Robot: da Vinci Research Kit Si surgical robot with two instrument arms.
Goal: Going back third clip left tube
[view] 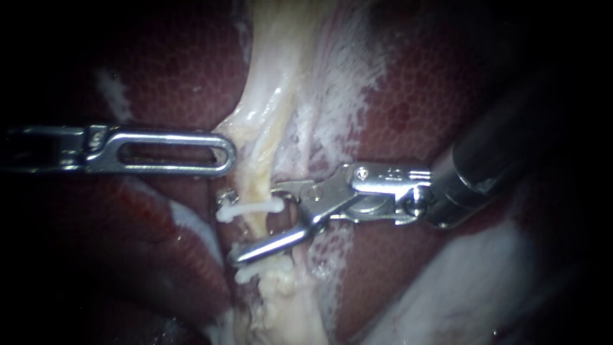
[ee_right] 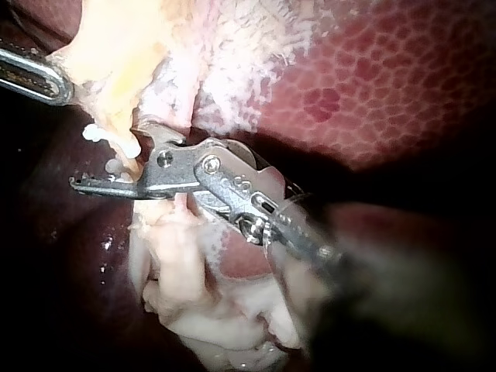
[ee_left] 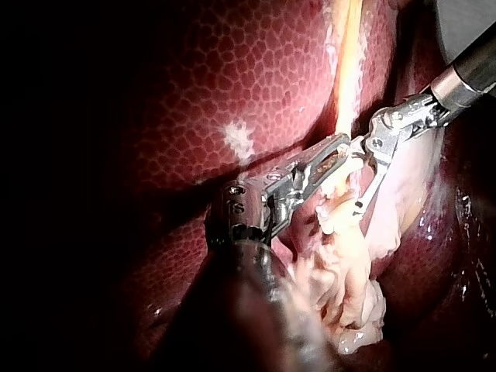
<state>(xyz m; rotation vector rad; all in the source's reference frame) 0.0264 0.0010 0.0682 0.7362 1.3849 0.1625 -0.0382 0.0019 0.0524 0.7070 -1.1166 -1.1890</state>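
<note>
The tube (view: 258, 160), judged soft and slippery, is pinched at its edge in the left instrument's (view: 231, 153) jaws. The right instrument's (view: 255, 223) jaws are spread wide around it.

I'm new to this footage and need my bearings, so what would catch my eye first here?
The pale tube running down the middle over the dark red liver stands out, crossed by an upper white clip and a lower white clip. My right instrument has its jaws open astride the tube, with the upper clip between them. My left instrument lies with its tip against the tube's side just above.
</note>
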